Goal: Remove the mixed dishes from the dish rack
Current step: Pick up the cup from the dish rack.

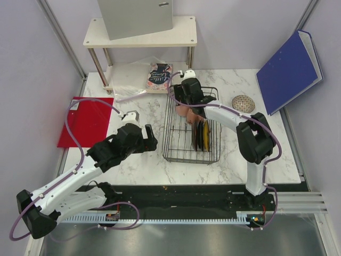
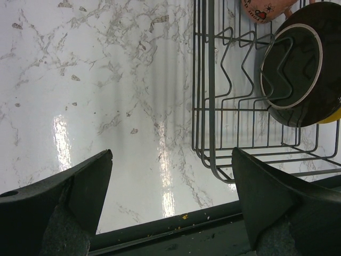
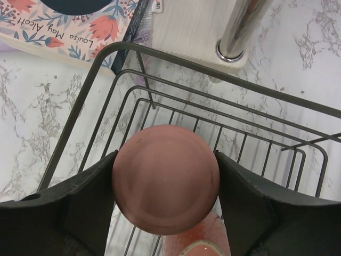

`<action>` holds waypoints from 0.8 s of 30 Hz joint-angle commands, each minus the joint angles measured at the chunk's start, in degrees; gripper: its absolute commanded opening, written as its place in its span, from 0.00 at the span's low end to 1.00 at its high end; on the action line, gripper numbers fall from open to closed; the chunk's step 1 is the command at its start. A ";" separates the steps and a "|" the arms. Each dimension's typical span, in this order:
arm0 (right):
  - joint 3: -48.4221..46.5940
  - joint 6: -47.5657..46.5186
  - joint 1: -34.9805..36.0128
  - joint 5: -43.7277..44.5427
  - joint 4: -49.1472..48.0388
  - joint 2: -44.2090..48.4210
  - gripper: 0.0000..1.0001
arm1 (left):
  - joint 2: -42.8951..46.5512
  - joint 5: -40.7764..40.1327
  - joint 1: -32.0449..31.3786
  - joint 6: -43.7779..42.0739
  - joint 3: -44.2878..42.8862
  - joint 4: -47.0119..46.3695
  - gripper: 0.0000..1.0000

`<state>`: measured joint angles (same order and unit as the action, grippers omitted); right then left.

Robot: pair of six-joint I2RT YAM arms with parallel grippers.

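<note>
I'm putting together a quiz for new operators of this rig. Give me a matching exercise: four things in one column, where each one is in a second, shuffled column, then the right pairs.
1. pink cup
2. dark plates
3. speckled bowl
4. patterned book

A. on the table, right of the dish rack
B. lying flat beyond the rack, by the white shelf
C. between the fingers of the right gripper
D. standing on edge inside the rack

Pairs: 1-C, 2-D, 3-A, 4-B.
</note>
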<state>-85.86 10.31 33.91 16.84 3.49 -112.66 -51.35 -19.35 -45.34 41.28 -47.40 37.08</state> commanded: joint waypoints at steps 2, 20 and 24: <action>3.51 1.82 0.19 1.96 -1.55 6.66 0.67 | 0.73 -1.04 0.08 -1.11 0.29 -2.19 0.99; 23.53 19.63 1.42 -12.34 -9.80 37.15 0.02 | 3.18 -5.08 0.17 -0.32 -2.53 -4.37 0.99; 33.99 28.70 1.25 -20.34 -20.77 43.13 0.00 | 9.15 -2.01 0.08 0.12 0.45 -12.69 1.00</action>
<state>-60.23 26.98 35.24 6.44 -5.89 -72.93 -47.75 -22.06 -45.34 40.69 -47.59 35.24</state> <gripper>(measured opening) 0.719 0.991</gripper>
